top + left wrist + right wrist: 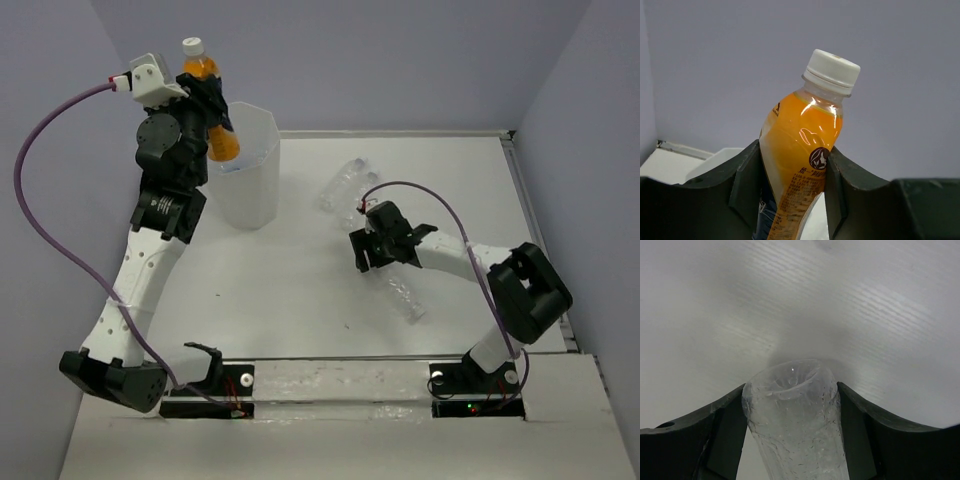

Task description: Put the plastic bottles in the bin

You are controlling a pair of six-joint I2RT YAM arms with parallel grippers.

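Just below the left pincer (pixel 213 105) stands the bin (pixel 250 185), its wide rim open to receive the orange bottle (pixel 223 145) clamped between the jaws. The right pincer (pixel 792 412) is closed around a clear bottle (pixel 792 432) low over the surface (pixel 865 300), apparently for lifting.
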